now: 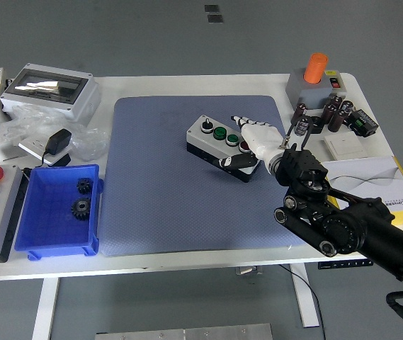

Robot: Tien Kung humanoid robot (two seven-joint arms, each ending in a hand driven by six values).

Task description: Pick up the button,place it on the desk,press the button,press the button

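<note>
so the grey-and-black push-button box point(221, 146) is already sitting on the surface toward its far-right corner, my white right hand point(256, 139) resting fingers-out on its red-button end, holding nothing, presses still to go.

A grey button box point(222, 146) lies tilted on the blue mat point(151, 205) at the surface's point(187, 261) centre, the right hand point(259, 142) resting on its three o'clock end, white fingers point(243, 120) extended over the red button point(246, 146).

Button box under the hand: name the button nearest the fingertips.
The green button beside the right hand; the other green and the black one lie farther left.
</note>
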